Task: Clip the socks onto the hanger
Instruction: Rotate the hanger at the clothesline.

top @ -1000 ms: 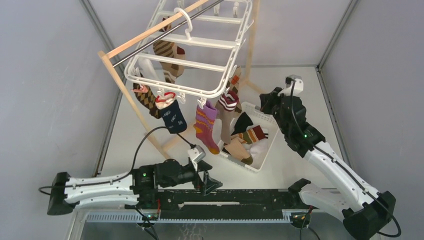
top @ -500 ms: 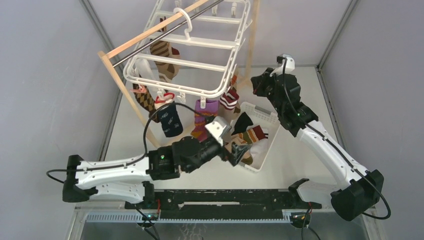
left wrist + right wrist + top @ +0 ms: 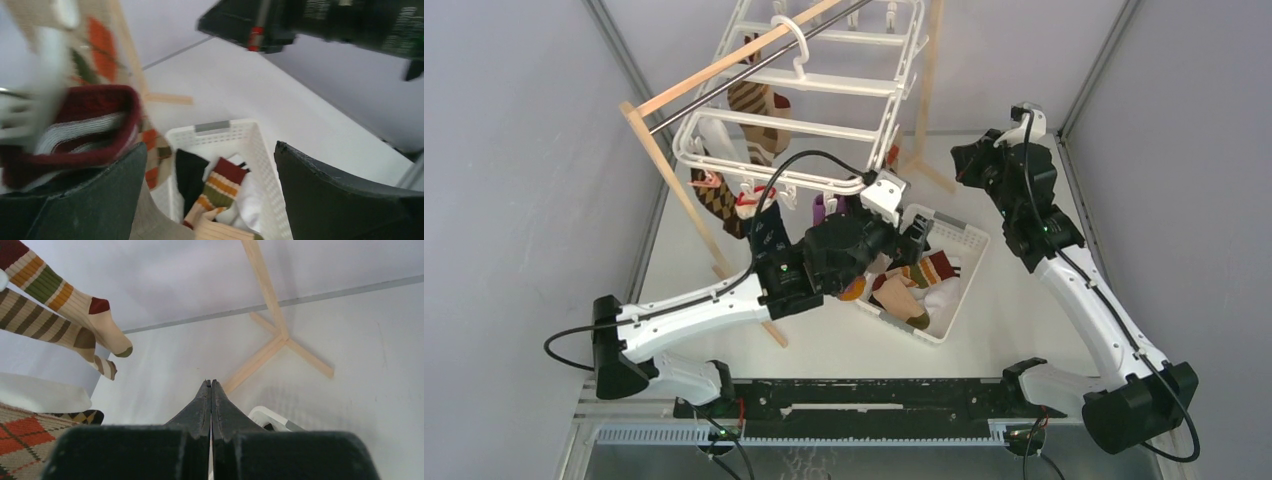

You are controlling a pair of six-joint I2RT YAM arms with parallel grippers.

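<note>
1. The left claw (image 3: pixel 210 165) hangs with its jaws spread wide and nothing between them, poised at the far corner of the white slotted basket (image 3: pixel 969 285) on the table (image 3: pixel 844 340).
2. Framed between its dark fingers (image 3: pixel 345 200) is the unclipped load: a striped sock (image 3: pixel 219 189) in maroon, tan and green lies on top. A black sock (image 3: pixel 188 170) sits beside it and a white sock (image 3: pixel 247 200) below.
3. The right claw (image 3: pixel 210 385) is clenched tight on nothing. It is held in the air beyond the basket, facing the splayed foot of the wooden stand (image 3: pixel 280 335).
4. The hanger (image 3: pixel 819 128), a white frame with crossbars, hangs by its hook from the stand's rod, up and to the left of the basket.
5. Several socks already dangle from its clips, among them an argyle sock (image 3: pixel 719 200) and a navy sock (image 3: pixel 771 238). A maroon-cuffed sock (image 3: pixel 85 122) hangs just beside the left claw's finger.
6. The job looks partway done, and the step in hand appears to be bringing the open left claw up to the hanger to turn it.
7. The next move calls for the left claw to turn the hanger, while the socks in the basket stay where they are.
8. It must also avoid snagging the maroon cuff hanging so close by.
9. After that a free clip on the frame has to be found and sprung open, a job the idle right claw seems placed to take.
</note>
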